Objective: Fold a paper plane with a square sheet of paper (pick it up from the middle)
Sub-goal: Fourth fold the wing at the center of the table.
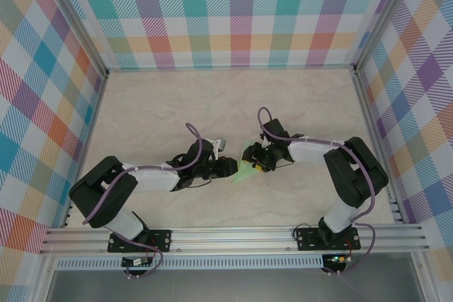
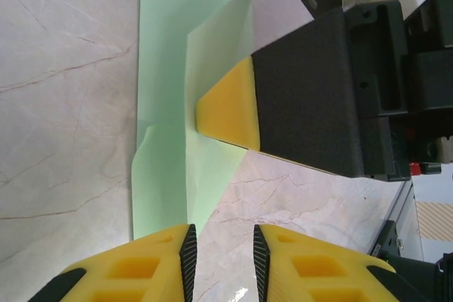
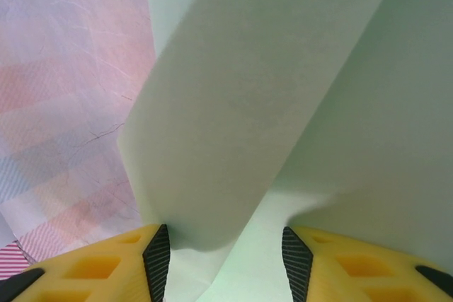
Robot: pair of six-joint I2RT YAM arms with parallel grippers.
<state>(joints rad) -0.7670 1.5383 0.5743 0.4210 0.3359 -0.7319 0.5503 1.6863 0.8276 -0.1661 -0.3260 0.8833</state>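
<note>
The square sheet of paper (image 1: 245, 172) (image 2: 170, 139) (image 3: 283, 68), partly folded, lies at bench (image 1: 177, 104) ctr, between both grippers. L gripper (image 1: 230, 166) (image 2: 221, 235): jaws apart w/ narrow gap, bare bench between them, tips just beside sheet edge. R gripper (image 1: 256, 164) (image 3: 219, 238): jaws apart, raised flap between them, not clamped. One R fingertip (image 2: 226, 111) sits on the sheet.

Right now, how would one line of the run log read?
paper: partly folded, on table | left tool: open, at paper edge | right tool: open, flap between its jaws
</note>
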